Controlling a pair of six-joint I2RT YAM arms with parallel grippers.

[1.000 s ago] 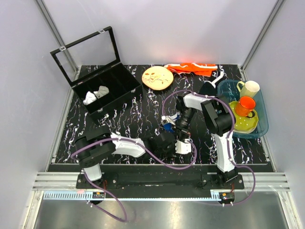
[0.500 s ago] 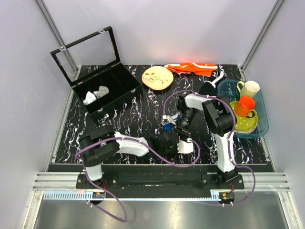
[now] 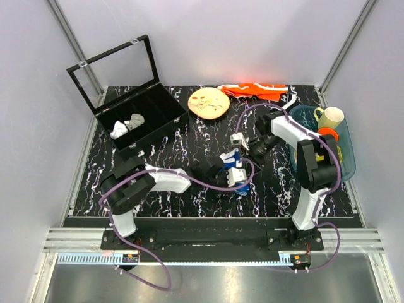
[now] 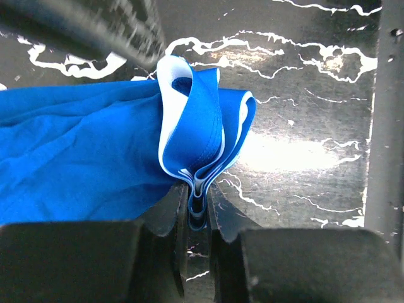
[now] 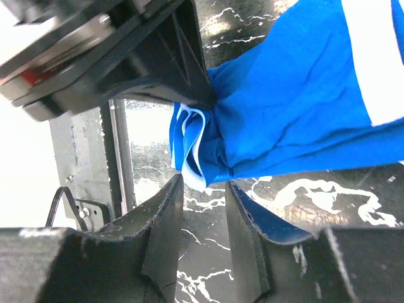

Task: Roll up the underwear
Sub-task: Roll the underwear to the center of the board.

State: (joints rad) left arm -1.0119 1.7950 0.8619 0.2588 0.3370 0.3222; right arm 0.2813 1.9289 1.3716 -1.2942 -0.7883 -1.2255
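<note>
From above, the underwear is lying near the middle of the marbled table. It is mostly hidden beneath the left gripper, so its long axis cannot be told here. Compared with a second ago, the right gripper is sitting farther back with its arm swung out to the right, and the left gripper is reaching farther back

In the left wrist view, the blue fabric is running across the picture with its folded end pointing right, and the left fingers are clamping tight on its layered edge

In the right wrist view, the cloth is stretching toward the upper right. The right fingers are standing partly apart just below the bunched end, gripping nothing
</note>
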